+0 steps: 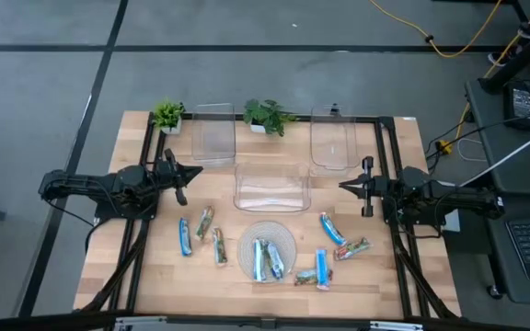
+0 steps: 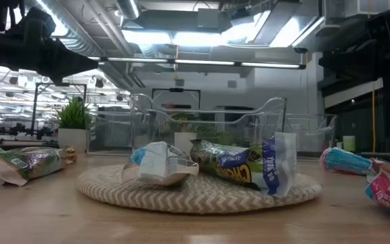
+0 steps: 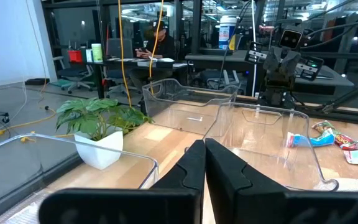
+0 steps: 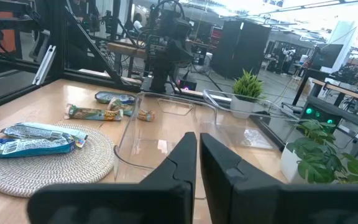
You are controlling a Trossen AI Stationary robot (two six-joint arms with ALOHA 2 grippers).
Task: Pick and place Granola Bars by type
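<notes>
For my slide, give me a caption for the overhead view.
Both grippers, left and right, wait shut beside clear bins; granola bars unsorted.

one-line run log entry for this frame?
stage: not started | left gripper: shut, left of bins | right gripper: shut, right of bins | granola bars: on mat and table | bins: no bars inside

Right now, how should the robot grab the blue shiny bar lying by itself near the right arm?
Across the narrow middle of the blue foil-wrapped bar, from straight above: it lies flat and slanted on the wooden table, so turn the right hand crosswise.
</notes>
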